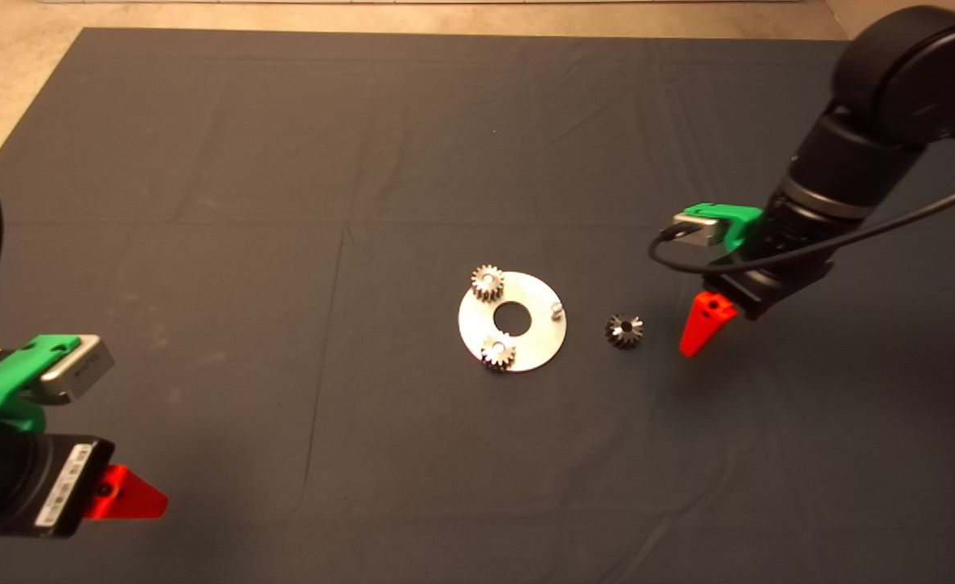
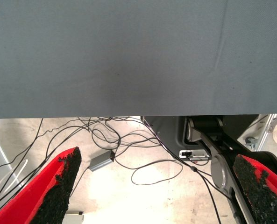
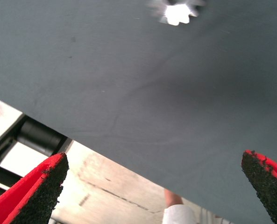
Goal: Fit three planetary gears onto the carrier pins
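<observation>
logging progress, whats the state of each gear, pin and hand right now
upper silver gear: seated on a pin of the disc
lower silver gear: seated on a pin
dark gear: loose on the mat, right of the disc
third pin: bare
right hand: open, beside the dark gear, holding nothing
left hand: open, parked at the mat's lower left

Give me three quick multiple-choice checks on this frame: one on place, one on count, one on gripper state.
1. Where is the dark gear?
A. on a pin
B. on the mat, between the disc and the right gripper
C. in the left gripper

2. How many gears sit on the disc?
A. none
B. two
C. three

3. The right gripper is:
A. open, empty
B. shut on a gear
C. out of view

Key: 1 B, it lies off the disc; 2 B, silver gears and, with one pin bare; 3 A, fingers spread.
</observation>
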